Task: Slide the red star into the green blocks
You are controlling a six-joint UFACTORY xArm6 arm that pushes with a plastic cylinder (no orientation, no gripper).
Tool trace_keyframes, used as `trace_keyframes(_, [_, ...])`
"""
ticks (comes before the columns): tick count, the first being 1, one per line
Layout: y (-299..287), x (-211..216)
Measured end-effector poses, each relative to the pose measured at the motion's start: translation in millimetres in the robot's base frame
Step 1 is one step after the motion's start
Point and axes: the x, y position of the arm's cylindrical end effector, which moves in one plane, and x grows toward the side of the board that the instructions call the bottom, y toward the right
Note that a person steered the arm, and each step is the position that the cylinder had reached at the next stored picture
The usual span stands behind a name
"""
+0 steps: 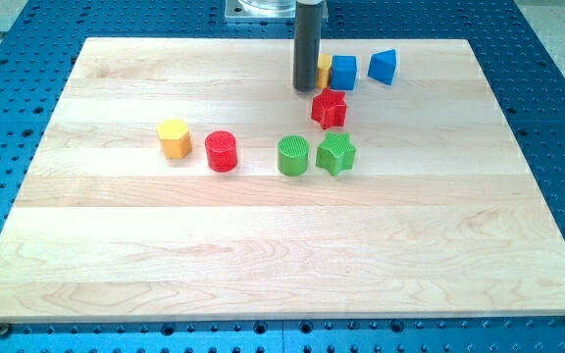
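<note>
Board: wooden board on a blue perforated table, whose edges run out of view.
Rod: my tip sits just above-left of the red star; the rod's upper part is cut off at the view's top. I have no jaws and hold nothing.
Red star: just above the green star, apart from it.
Green cylinder: beside the green star.
Hidden: a yellow block mostly behind the rod, shape unclear.
Others: blue cube, blue block, red cylinder, yellow hexagon.
</note>
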Motion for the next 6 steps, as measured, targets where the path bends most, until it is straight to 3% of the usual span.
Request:
trace_keyframes(1, [-18,-14])
trace_keyframes(3, [81,-32])
trace_keyframes(4, [75,-8])
trace_keyframes(5, [41,70])
trace_keyframes(6, [71,80])
